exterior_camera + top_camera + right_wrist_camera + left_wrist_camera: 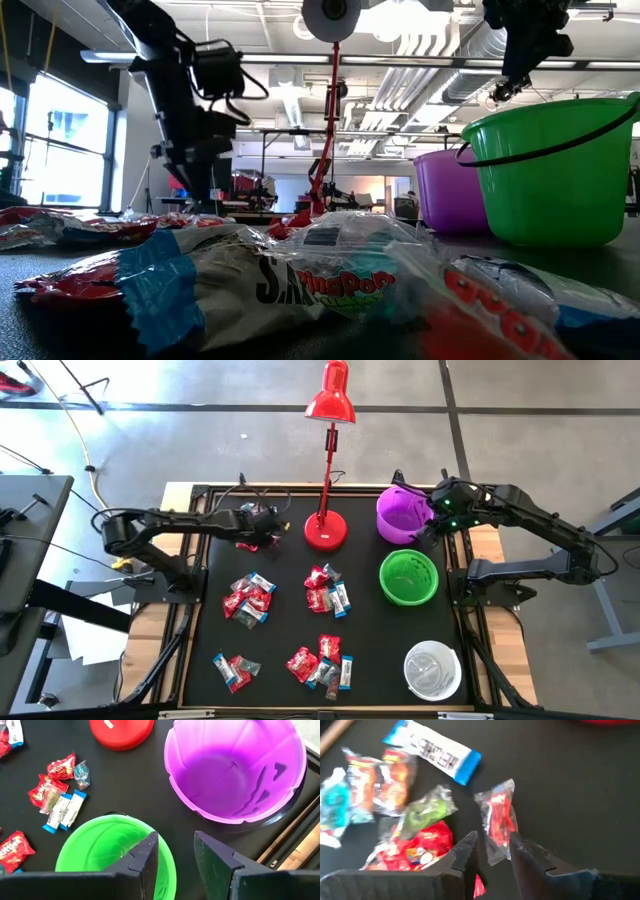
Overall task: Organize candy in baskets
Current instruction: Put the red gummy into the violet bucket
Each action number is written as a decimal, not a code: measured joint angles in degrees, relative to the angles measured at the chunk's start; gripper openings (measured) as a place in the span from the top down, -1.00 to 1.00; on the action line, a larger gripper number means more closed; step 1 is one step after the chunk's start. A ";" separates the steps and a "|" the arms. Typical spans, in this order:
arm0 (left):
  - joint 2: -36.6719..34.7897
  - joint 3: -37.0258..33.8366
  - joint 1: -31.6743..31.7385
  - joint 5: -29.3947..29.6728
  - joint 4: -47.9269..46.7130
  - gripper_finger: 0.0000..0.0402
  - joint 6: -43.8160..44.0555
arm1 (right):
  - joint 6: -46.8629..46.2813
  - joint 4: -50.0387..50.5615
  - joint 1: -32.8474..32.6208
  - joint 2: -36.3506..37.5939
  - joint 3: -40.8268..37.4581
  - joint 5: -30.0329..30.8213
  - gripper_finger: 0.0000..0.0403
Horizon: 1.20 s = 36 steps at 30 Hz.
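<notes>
Wrapped candy lies on the black mat in several small piles [250, 598], [325, 590], [320, 662], [235, 670]. One red candy in a clear wrapper [497, 820] lies apart, near the lamp. My left gripper [493, 852] is open just above it, with a finger on either side of its near end. The purple basket [403, 512], green basket [408, 577] and white basket [432, 670] stand along the mat's right side. My right gripper [176, 852] is open and empty. It hovers above the gap between the purple basket [235, 775] and the green basket [100, 845]. My left gripper comes down from above over the near end of the red candy [495, 852], one finger on each side. The candy lies flat on the mat. Whether a finger touches the wrapper I cannot tell.
The red desk lamp's round base [325, 532] stands at the mat's far middle, close to my left gripper [262, 530], and its shade reaches past the far edge. A raised frame borders the mat. Bare mat lies between the piles and the baskets.
</notes>
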<state>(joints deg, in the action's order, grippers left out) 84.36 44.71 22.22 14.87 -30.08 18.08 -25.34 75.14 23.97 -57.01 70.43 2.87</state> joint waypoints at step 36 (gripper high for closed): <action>9.81 0.61 0.27 -4.28 5.61 0.96 6.28 | -5.18 -8.95 -0.02 0.00 0.00 -2.03 0.40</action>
<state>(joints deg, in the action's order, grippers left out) 94.17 45.32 22.49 10.59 -24.47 24.36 -30.53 66.19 23.94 -57.01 70.43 0.84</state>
